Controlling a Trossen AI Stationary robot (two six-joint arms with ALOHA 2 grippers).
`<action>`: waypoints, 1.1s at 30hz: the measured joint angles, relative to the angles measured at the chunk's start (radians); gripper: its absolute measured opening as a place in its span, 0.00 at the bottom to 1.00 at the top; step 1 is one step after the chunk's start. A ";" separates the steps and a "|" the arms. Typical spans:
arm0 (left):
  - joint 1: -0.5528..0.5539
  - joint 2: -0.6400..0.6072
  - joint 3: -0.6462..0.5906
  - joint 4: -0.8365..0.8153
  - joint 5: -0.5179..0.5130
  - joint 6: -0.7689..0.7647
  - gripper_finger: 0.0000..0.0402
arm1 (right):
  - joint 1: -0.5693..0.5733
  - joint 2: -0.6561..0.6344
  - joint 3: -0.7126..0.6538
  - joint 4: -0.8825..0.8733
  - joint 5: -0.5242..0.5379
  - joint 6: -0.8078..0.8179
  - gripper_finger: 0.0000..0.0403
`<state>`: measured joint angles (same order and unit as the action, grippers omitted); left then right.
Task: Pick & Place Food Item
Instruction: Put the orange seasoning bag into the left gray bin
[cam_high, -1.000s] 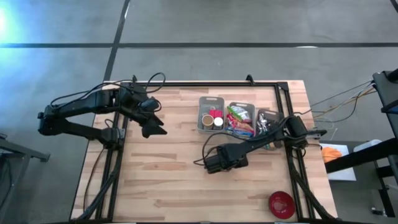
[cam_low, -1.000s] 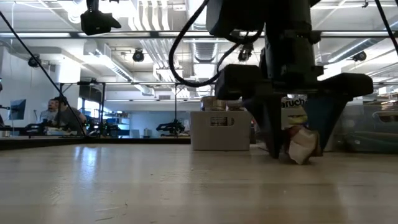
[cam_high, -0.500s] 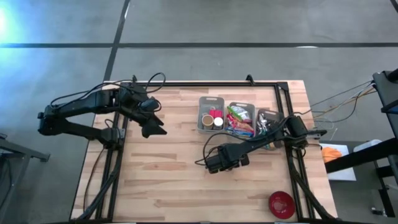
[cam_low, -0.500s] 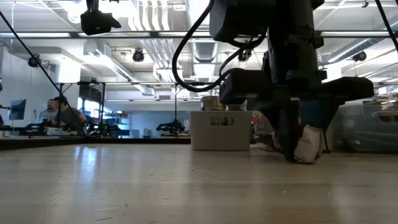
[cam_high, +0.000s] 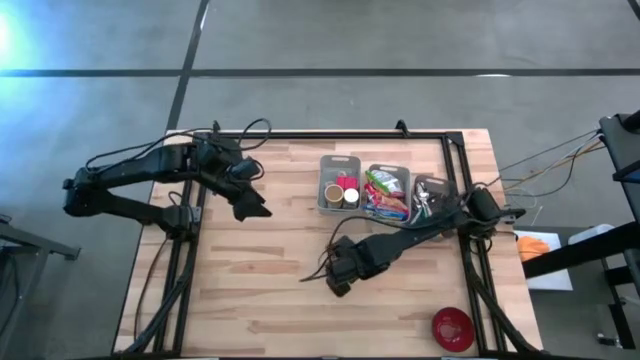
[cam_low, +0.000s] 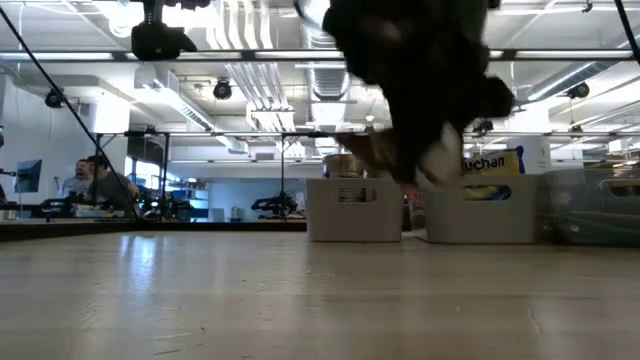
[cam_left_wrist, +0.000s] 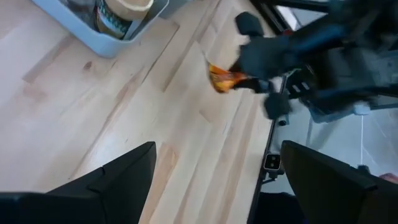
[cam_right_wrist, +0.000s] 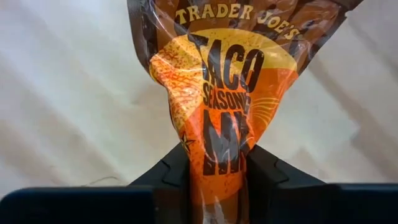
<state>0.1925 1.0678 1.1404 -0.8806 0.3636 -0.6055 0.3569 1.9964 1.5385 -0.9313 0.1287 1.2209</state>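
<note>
Orange taco seasoning packet (cam_right_wrist: 214, 118) pinched in right gripper (cam_right_wrist: 214, 177), above bare tabletop (cam_high: 270, 280).

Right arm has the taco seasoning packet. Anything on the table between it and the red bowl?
Nothing visible. The right gripper has its jaws shut on the taco seasoning packet, lifted off the table. The wood between it and the red bowl near the front right corner looks bare; the bins sit farther back, off that line.

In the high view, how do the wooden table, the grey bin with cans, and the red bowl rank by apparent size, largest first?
1. Wooden table, by far the largest.
2. Grey bin with cans.
3. Red bowl, smallest, though not much smaller than the bin.
All three sit at about table level, so camera nearness hardly affects the ranking.
</note>
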 joint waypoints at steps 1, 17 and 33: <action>0.000 0.012 0.000 0.003 0.003 -0.011 0.87 | 0.005 -0.007 0.019 0.000 0.012 -0.058 0.22; -0.008 0.231 0.000 0.342 0.232 -0.269 0.87 | -0.012 -0.018 0.294 -0.062 0.146 -0.425 0.20; -0.082 0.377 0.000 0.374 0.308 -0.312 0.87 | -0.019 -0.018 0.354 -0.058 0.160 -0.578 0.16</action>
<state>0.1103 1.4452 1.1400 -0.5062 0.6718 -0.9171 0.3378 1.9781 1.8923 -0.9890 0.2882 0.6426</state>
